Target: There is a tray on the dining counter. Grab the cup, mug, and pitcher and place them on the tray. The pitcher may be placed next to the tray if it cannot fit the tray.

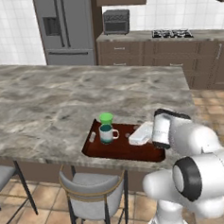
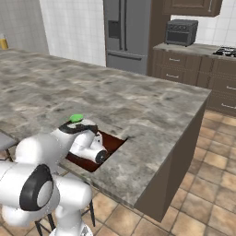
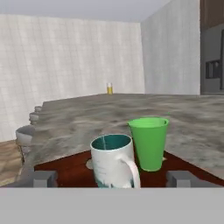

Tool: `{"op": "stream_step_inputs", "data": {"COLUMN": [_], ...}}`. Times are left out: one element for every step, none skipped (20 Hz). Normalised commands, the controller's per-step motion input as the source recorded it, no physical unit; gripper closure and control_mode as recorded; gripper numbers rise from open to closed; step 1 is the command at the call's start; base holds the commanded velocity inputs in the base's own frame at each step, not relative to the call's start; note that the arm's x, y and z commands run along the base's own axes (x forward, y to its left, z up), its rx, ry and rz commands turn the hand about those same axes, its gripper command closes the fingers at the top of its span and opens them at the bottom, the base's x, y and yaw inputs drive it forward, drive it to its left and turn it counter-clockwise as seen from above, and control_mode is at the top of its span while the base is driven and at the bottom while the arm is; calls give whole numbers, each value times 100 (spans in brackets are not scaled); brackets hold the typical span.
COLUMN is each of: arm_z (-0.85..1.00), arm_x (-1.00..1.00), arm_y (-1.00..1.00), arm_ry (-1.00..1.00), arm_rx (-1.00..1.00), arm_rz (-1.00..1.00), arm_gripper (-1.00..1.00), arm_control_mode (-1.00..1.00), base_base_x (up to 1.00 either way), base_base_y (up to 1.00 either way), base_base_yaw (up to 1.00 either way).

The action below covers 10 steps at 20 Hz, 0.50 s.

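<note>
You have nothing to read here: no text, label, brand, number or sign is legible on anything in these views. The mug shows you a white band and teal inside, with a teal design lower down but no legible print. The cup is plain green. The tray carries no mark, nor does the dining counter. The refrigerator has a dark dispenser panel on its door, too small to show you any lettering, and the small oven beside it shows none either.
</note>
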Motion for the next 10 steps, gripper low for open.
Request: {"op": "stream_step_inputs", "data": {"arm_z": [100,100,100,100,100,100,100,100,100,100], "arm_x": [-16,-1,-4,-3,-13,-19,-19,-34,-47,-64], "arm_y": [-19,-14,-16,-16,-24,-28,-29,-31,-30,-30], "arm_ry": [0,0,0,0,0,0,1,4,4,5], "arm_rx": [6,8,3,4,4,5,5,9,10,9], "arm_rz": [0,0,0,0,0,0,0,0,0,-2], "arm_gripper": [-100,-100,-100,-100,-100,-100,-100,-100,-100,-100], "arm_control_mode": [-100,-100,-100,-100,-100,-100,-100,-100,-100,-100], "base_base_x": [0,0,0,0,0,0,0,0,0,0], "base_base_y": [0,0,0,0,0,0,0,0,0,0], "base_base_yaw": [0,0,0,0,0,0,0,0,0,0]}}
